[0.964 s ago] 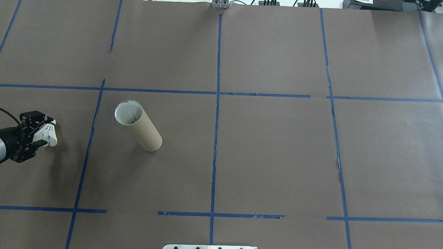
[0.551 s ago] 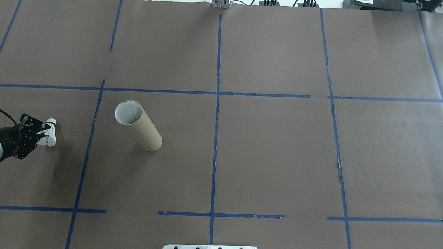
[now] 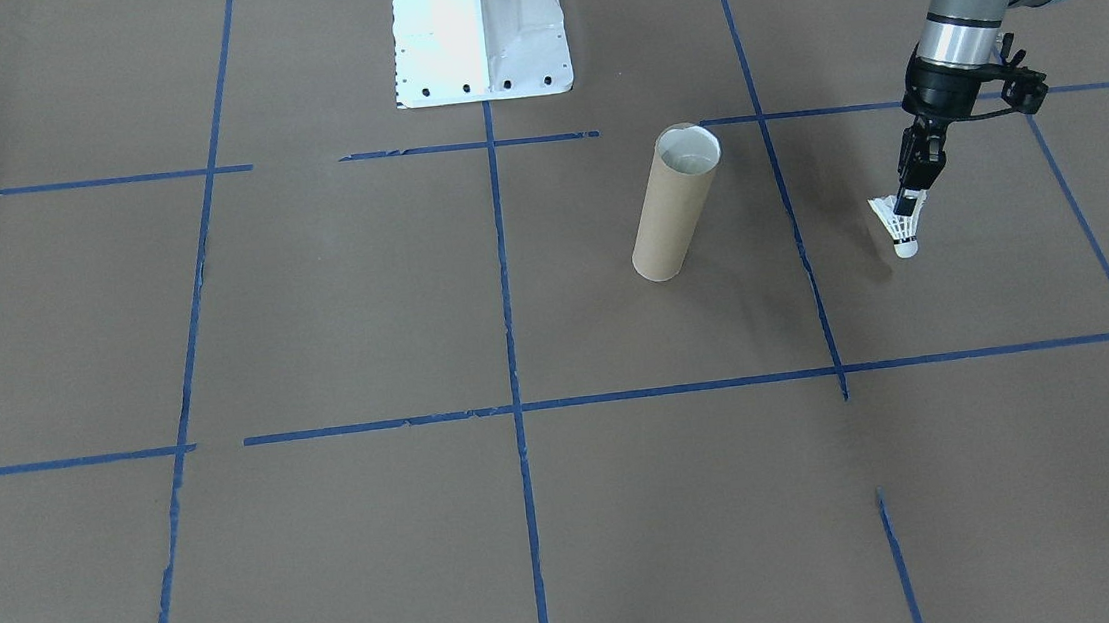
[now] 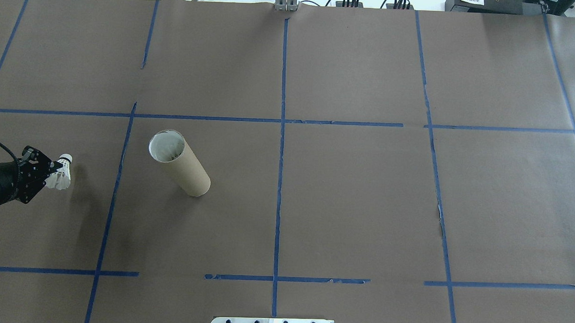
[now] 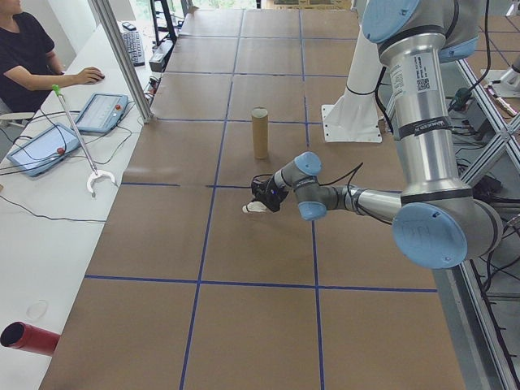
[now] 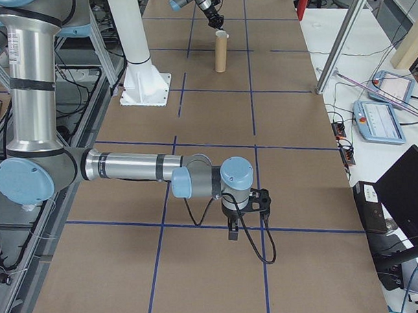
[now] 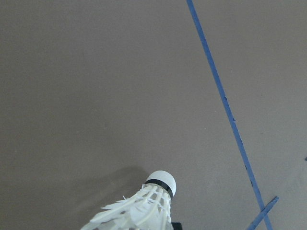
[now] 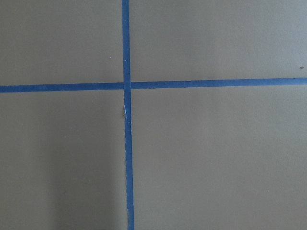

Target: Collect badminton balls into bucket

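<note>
Table (image 3: 313, 302): shuttlecock (image 3: 899, 222) in left gripper (image 3: 910, 201)

left gripper (image 4: 48, 174) sits a little further left in the overhead view than a second ago | small white feather shuttlecock (image 4: 61, 174) goes left with it

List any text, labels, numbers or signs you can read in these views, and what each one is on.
None can be read.
White label on the dark box at the table's far edge, overhead view: printed lines, too small to read.
Square sticker on the left arm, exterior left view: a code pattern, too blurred to read.
The shuttlecock and the cardboard tube: no print visible.
</note>
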Tool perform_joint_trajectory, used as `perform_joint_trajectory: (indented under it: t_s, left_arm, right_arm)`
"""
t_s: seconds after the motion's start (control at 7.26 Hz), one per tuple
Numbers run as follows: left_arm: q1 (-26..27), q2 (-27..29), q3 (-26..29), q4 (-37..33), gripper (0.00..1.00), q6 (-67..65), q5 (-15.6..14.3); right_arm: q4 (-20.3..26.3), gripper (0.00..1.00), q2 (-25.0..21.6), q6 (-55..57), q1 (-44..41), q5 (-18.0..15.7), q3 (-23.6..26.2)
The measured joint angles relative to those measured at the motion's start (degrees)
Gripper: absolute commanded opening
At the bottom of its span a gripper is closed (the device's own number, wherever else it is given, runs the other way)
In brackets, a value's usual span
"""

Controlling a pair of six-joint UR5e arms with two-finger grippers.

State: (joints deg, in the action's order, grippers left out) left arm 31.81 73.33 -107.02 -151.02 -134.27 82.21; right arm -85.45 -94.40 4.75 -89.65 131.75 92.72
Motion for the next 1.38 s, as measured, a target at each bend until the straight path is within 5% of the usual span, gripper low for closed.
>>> perform_joint_trajectory:
  t_s: [0.28,0.55,0.69,1.1,1.38]
  left_arm:
    - [1.83,-1.33,-3.17,0.18,0.0,3.65,1.26]
    - [8.36,-1.04,-5.16,0.66,0.0,15.11,7.84]
    - [12.16,-0.66,-5.36,0.83,0.0,21.63,12.98]
    - [24.73,3.63,-6.1,7.97,0.0,30.2,35.14]
    - [30.56,8.74,-9.79,21.03,0.0,30.68,43.0]
  right_arm:
    - [0.02,1.0,0.0,0.0,0.0,0.0,0.0]
    - [0.02,1.0,0.0,0.0,0.0,0.0,0.0]
    - [0.02,1.0,0.0,0.02,0.0,0.0,0.0]
    - [0.02,1.0,0.0,0.01,0.0,0.0,0.0]
    - [0.02,1.0,0.0,0.0,0.0,0.0,0.0]
